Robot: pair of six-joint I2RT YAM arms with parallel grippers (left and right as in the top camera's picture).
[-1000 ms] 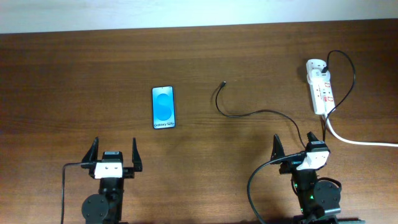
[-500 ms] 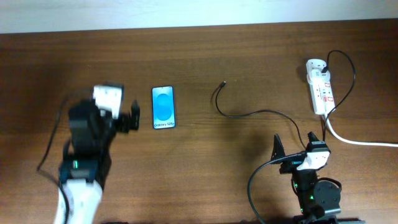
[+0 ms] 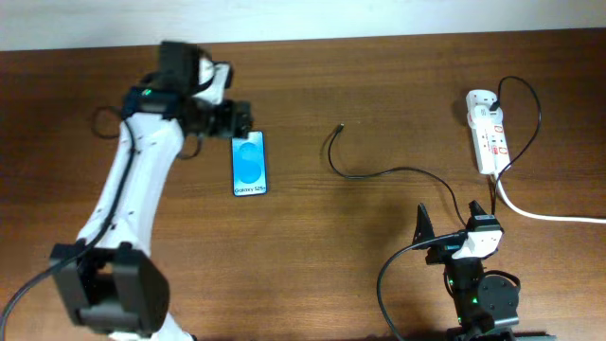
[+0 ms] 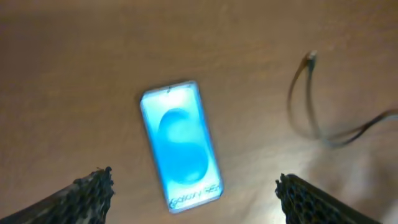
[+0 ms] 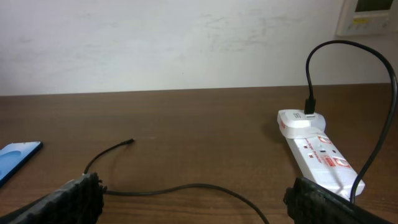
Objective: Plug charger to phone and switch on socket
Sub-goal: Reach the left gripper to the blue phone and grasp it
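Observation:
The phone (image 3: pixel 248 163) lies flat on the table, blue screen up; it also shows in the left wrist view (image 4: pixel 180 146) and at the left edge of the right wrist view (image 5: pixel 17 157). My left gripper (image 3: pixel 230 120) is open above the phone's far end, fingers wide apart (image 4: pixel 196 193). The charger cable (image 3: pixel 379 174) curls across the table, its plug tip (image 3: pixel 341 126) (image 4: pixel 311 57) free to the right of the phone (image 5: pixel 130 142). Its other end is plugged into the white socket strip (image 3: pixel 488 133) (image 5: pixel 317 152). My right gripper (image 3: pixel 454 227) is open and empty near the front edge (image 5: pixel 196 199).
The socket's thick white cord (image 3: pixel 544 213) runs off the right edge. A pale wall (image 5: pixel 186 43) stands behind the table's far edge. My left arm (image 3: pixel 133 208) stretches over the table's left side.
My left arm has swung up from its rest at the front and reached forward to hover over the phone's far end. The right arm, phone and cable have not moved.

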